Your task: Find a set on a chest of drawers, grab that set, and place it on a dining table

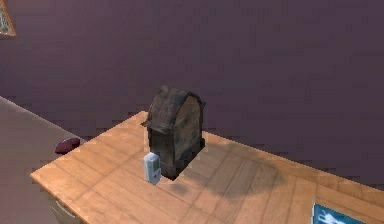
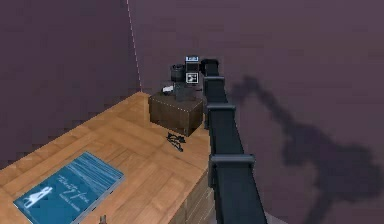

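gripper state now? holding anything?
Gripper: cannot be told. Its far end is at the dark brown flat-topped box standing on the light wooden top, so whether it holds anything is unclear.

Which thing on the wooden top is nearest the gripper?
The dark brown box, right below the gripper in the arm side view; the blue sheet and small dark item lie farther down.
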Controlling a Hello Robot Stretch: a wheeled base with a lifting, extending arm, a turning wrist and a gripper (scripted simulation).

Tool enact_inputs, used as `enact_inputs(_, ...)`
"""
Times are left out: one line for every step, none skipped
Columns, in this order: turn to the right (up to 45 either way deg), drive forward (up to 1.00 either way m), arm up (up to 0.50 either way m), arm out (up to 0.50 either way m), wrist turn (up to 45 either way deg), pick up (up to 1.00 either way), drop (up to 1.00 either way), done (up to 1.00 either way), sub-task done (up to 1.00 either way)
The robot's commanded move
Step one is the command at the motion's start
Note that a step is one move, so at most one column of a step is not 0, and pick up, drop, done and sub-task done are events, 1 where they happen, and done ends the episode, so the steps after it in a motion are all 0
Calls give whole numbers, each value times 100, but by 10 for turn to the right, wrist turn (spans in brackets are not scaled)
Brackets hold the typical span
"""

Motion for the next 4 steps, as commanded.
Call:
enact_inputs(0,0,-30,0,0,0,0,0,0)
enact_inputs(0,0,0,0,0,100,0,0,0)
enact_inputs(0,0,10,0,0,0,0,0,0)
enact_inputs(0,0,26,0,0,0,0,0,0)
